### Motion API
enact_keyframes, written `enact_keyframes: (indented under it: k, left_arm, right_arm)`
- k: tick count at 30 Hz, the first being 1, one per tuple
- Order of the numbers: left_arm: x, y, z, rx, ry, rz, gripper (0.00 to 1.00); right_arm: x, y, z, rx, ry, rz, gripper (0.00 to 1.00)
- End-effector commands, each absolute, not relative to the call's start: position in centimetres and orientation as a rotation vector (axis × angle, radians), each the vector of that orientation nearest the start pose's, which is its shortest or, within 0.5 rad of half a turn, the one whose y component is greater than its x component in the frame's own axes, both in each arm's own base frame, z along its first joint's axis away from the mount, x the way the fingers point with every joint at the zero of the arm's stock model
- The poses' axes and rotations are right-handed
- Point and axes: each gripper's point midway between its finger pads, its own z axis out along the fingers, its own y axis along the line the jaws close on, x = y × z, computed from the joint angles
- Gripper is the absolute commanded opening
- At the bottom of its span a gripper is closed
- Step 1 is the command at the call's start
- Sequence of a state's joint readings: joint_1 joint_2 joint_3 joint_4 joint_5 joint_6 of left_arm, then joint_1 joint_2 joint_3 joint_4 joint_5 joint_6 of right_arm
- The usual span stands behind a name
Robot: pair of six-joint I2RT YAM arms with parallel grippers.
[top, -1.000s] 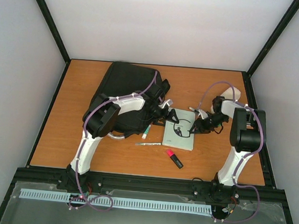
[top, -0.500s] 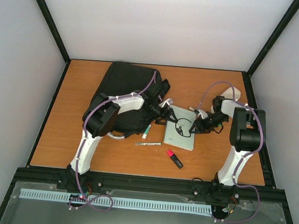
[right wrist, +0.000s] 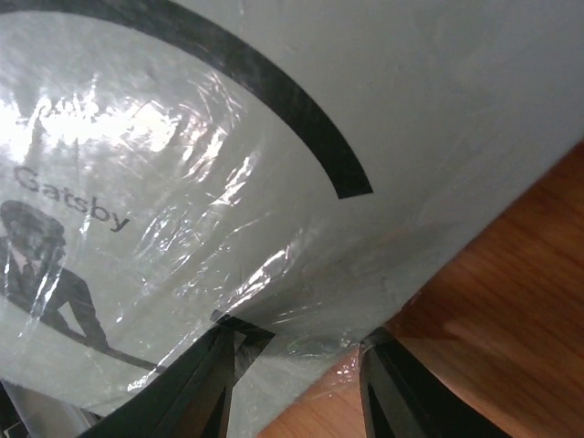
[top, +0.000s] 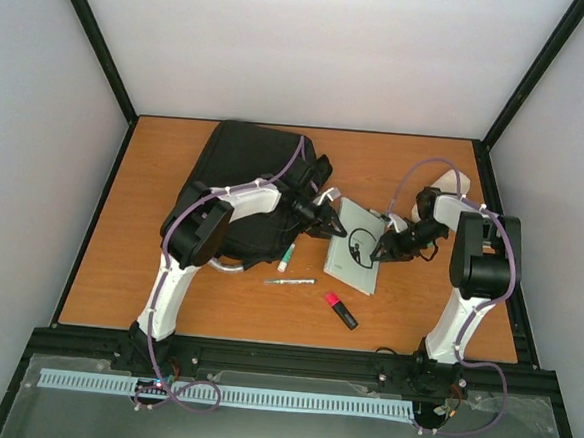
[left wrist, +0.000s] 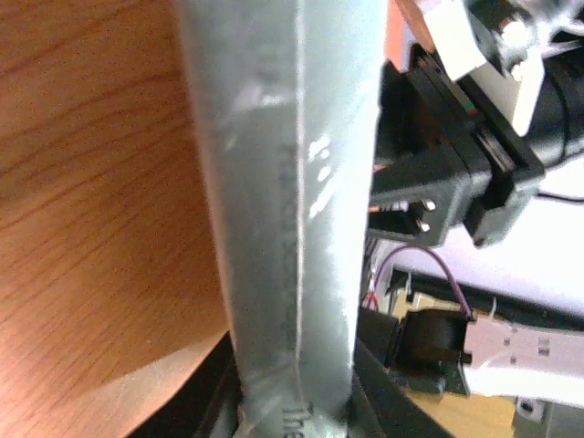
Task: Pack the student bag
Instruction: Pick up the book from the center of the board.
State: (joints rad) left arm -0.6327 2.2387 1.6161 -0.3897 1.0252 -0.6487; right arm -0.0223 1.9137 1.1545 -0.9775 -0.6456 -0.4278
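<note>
Pale grey plastic-wrapped paperback book (top: 359, 269) at frame centre, clamped on its left edge by the left gripper (top: 327, 221) while the right gripper (top: 375, 255) straddles the opposite edge, hold unclear: best carried level, both arms moving together, toward the large black fabric student bag (top: 241, 165) at upper left.

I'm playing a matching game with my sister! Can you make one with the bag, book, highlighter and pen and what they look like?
Things:
1 student bag
2 book
3 highlighter
4 pen

Looks:
A pink and black
B thin and silvery
C big, black and soft
D pale grey, black curve on the cover

Pairs: 1-C, 2-D, 3-A, 4-B
</note>
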Motion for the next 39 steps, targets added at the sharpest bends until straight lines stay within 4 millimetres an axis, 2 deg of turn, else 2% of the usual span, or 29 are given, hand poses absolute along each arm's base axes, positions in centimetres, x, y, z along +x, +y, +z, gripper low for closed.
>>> enact_keyframes:
  k: [1, 4, 6, 9, 11, 15, 17, 20, 24, 26, 28, 31, 36, 38, 39]
  left_arm:
    - [31.1, -44.2, 13.9, 0.654, 2.590, -1.925, 0.19]
    - [31.1, -43.9, 13.7, 0.656, 2.611, -1.875, 0.13]
    - [31.3, -43.6, 13.7, 0.654, 2.621, -1.838, 0.05]
    - [31.6, -42.7, 14.7, 0.671, 2.605, -1.807, 0.01]
    - [32.1, -41.7, 16.0, 0.696, 2.577, -1.784, 0.01]
    - [33.2, -39.5, 19.1, 0.731, 2.492, -1.718, 0.01]
    - [33.3, -38.5, 20.6, 0.756, 2.455, -1.693, 0.01]
    - [33.9, -37.0, 22.6, 0.777, 2.401, -1.658, 0.01]
    - [36.5, -33.9, 25.9, 0.719, 2.316, -1.611, 0.01]
    - [37.8, -32.0, 28.2, 0.725, 2.249, -1.587, 0.01]
    - [38.7, -30.3, 30.4, 0.753, 2.192, -1.552, 0.01]
    - [39.5, -28.3, 34.0, 0.786, 2.087, -1.534, 0.01]
    - [39.6, -26.7, 38.8, 0.790, 1.931, -1.634, 0.01]
    - [38.6, -26.3, 39.6, 0.851, 1.879, -1.674, 0.01]
    - [38.2, -26.0, 39.6, 0.881, 1.860, -1.654, 0.01]
  right_arm:
    - [29.2, 10.3, 1.5, -0.566, 2.939, 1.012, 0.40]
    - [29.3, 10.4, 1.8, -0.569, 2.933, 1.011, 0.40]
    - [29.2, 10.3, 2.4, -0.577, 2.926, 1.008, 0.41]
    - [29.0, 10.2, 4.8, -0.616, 2.865, 0.973, 0.43]
    - [29.2, 9.9, 7.5, -0.663, 2.785, 0.944, 0.47]
    - [30.0, 9.3, 12.3, -0.767, 2.649, 0.907, 0.54]
    - [30.9, 8.7, 14.9, -0.790, 2.575, 0.882, 0.55]
    - [33.2, 8.6, 19.1, -0.776, 2.462, 0.860, 0.57]
    - [36.9, 9.0, 24.6, -0.691, 2.320, 0.849, 0.60]
    - [38.3, 9.1, 26.6, -0.688, 2.272, 0.830, 0.62]
    - [39.0, 8.8, 27.8, -0.710, 2.245, 0.776, 0.64]
    - [38.8, 8.7, 28.7, -0.736, 2.234, 0.751, 0.69]
    - [39.2, 10.2, 30.9, -0.740, 2.146, 0.911, 0.78]
    - [39.4, 11.2, 32.2, -0.717, 2.087, 1.042, 0.98]
    - [39.6, 11.8, 32.7, -0.705, 2.053, 1.110, 1.00]
